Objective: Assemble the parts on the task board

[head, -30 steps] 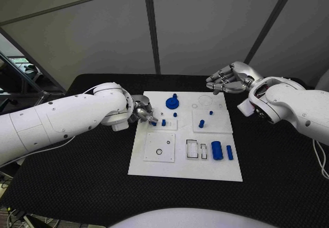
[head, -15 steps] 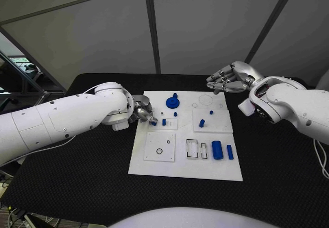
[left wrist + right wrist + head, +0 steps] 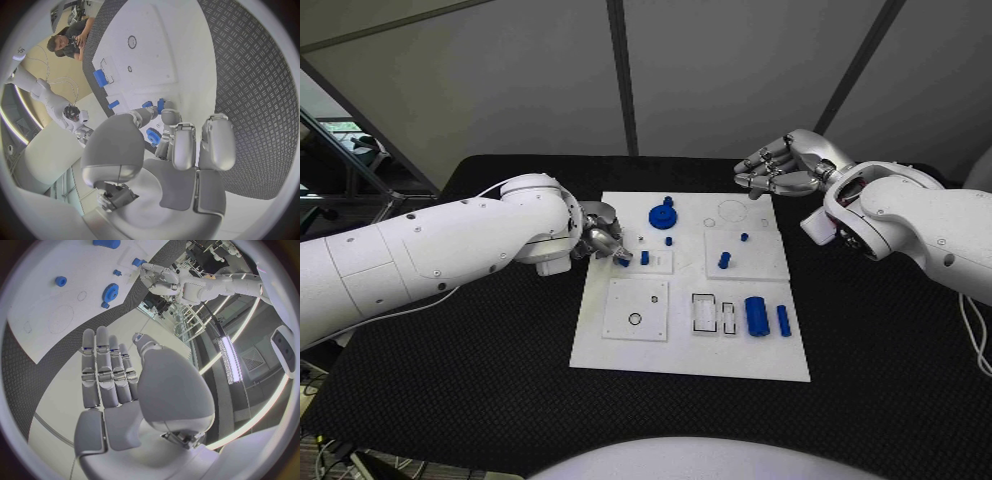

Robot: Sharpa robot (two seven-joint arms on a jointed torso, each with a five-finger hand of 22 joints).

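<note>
Task board [image 3: 687,355], white plate, lies at centre of the black tabletop [image 3: 473,380], with blue parts spread over its upper and right portions. Gear-shaped part [image 3: 664,214] stands at roughly 12 o'clock on the board, with a tiny blue peg [image 3: 669,241] just below it. Two small pegs [image 3: 744,238] and [image 3: 726,260] stand on the raised square at about 2 o'clock. Large blue cylinder [image 3: 757,316] and slimmer blue bar [image 3: 783,320] lie side by side at about 4 o'clock, beside two outlined rectangular slots. Square panel with a small ring mark sits at about 8 o'clock. Left hand [image 3: 602,239] is at the board's 10 o'clock edge, fingertips drawn together on a small blue part [image 3: 623,257], just beside another short peg [image 3: 645,257]; the left wrist view shows blue pieces at the fingertips [image 3: 164,106]. Right hand [image 3: 783,166] hovers beyond the board's 1 o'clock corner, holding nothing; the right wrist view shows its fingers [image 3: 106,370] extended side by side, with the thumb apart from them.
</note>
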